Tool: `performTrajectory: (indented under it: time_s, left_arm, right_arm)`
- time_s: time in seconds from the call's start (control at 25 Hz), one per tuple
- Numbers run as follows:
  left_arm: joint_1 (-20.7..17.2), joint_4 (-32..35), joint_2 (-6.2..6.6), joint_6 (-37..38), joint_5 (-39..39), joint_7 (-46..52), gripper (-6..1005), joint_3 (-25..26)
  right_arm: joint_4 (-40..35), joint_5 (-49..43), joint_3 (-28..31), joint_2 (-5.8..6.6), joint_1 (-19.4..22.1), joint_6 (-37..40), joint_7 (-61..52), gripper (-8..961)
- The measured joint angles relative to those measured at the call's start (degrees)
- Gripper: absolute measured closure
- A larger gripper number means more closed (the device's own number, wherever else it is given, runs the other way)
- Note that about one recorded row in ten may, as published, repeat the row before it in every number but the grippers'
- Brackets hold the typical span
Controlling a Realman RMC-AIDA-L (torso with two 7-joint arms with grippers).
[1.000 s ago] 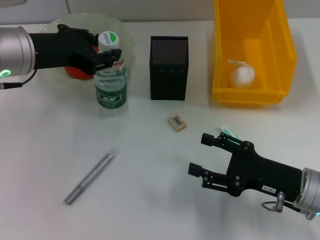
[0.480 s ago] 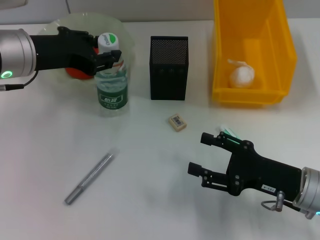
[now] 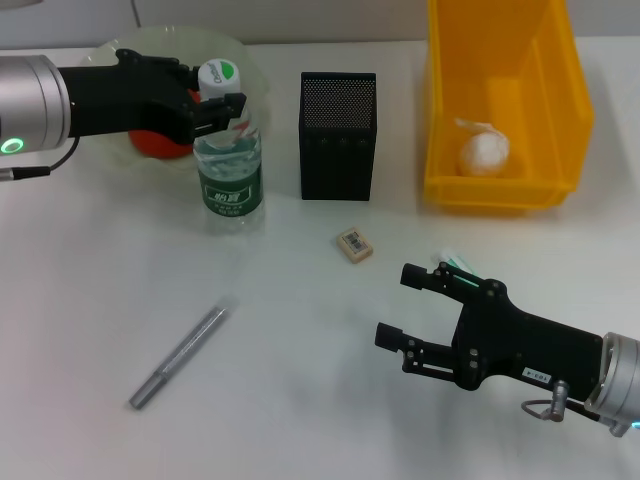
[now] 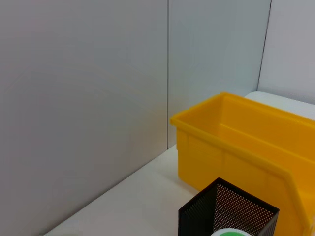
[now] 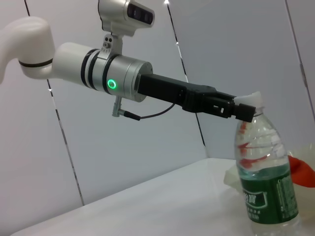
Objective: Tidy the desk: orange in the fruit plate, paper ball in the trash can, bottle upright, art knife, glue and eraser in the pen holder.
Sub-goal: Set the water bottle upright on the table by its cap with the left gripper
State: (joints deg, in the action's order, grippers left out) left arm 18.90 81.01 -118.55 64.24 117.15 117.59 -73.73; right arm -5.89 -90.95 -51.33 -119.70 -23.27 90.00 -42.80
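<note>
Left gripper: is being kept clamped around the neck and cap of the bottle, at the far left of the desk; the grip is also being shown in the right wrist view.
Bottle: is being held upright on the desk, leaning very slightly, its white-and-green cap being pinched between the black fingers; it is standing just near of the fruit plate and left of the pen holder.
Fruit plate: is lying at the far left, partly covered by the left arm.
Orange: is being seen in the plate, just behind the gripper, mostly hidden.
Pen holder: black mesh, is standing upright at the far centre, between the bottle and the trash can.
Trash can: yellow bin at the far right, the paper ball lying inside it.
Eraser: is lying flat near of the pen holder, well apart from both grippers.
Art knife: grey, is lying diagonally at the near left, untouched.
Right gripper: is being held low over the near right of the desk with its jaws spread wide, grasping nothing.
Glue: a white-and-green item is lying just beyond the far finger of the right gripper, partly hidden by it.
</note>
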Motion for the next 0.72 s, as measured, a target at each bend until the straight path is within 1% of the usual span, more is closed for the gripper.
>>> performTrajectory:
  time_s: [0.36, 0.56, 0.72]
  left_arm:
    - [0.1, -0.9, 0.06, -0.3, -0.1, 0.0, 545, 0.3]
    - [0.1, -1.0, 0.05, -0.3, -0.2, 0.0, 470, 0.6]
    - [-0.2, -1.0, -0.01, -0.7, -2.8, 0.0, 402, 1.6]
  right_arm:
    - [0.0, 0.0, 0.0, 0.00, 0.0, 0.0, 0.0, 136]
    - [0.0, 0.0, 0.0, 0.00, 0.1, 0.0, 0.0, 136]
    - [0.0, 0.0, -0.1, 0.00, 0.1, 0.0, 0.0, 136]
